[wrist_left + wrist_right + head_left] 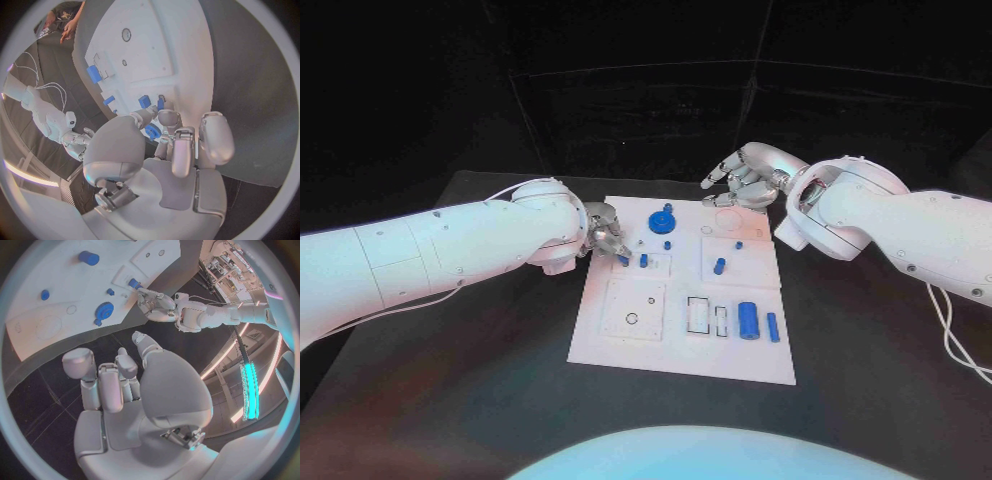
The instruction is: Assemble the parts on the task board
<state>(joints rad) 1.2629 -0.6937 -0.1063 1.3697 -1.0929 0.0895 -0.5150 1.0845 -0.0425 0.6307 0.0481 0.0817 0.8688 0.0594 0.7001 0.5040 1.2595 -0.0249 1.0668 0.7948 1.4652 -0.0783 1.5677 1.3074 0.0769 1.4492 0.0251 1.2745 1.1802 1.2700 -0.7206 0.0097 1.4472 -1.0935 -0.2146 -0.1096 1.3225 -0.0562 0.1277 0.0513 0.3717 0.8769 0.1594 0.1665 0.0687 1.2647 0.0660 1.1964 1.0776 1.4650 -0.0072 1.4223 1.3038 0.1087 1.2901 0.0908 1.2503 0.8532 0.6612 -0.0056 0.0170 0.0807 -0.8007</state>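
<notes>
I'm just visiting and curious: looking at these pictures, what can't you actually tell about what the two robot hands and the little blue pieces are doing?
- Head view: whether the left hand pinches a small blue part or only touches it; its fingers cover the spot.
- Left wrist view: the fingertips hide the task board beneath them.
- Head view: the right hand hangs over the board's far edge with curled fingers; its palm faces away.
- Head view: the board's holes are too small to read.

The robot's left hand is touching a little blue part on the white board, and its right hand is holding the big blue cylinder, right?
Not quite. The right hand holds nothing; it hovers past the task board's far edge. The head view shows the big blue cylinder lying on the board. The left hand is at a small blue part.
</notes>
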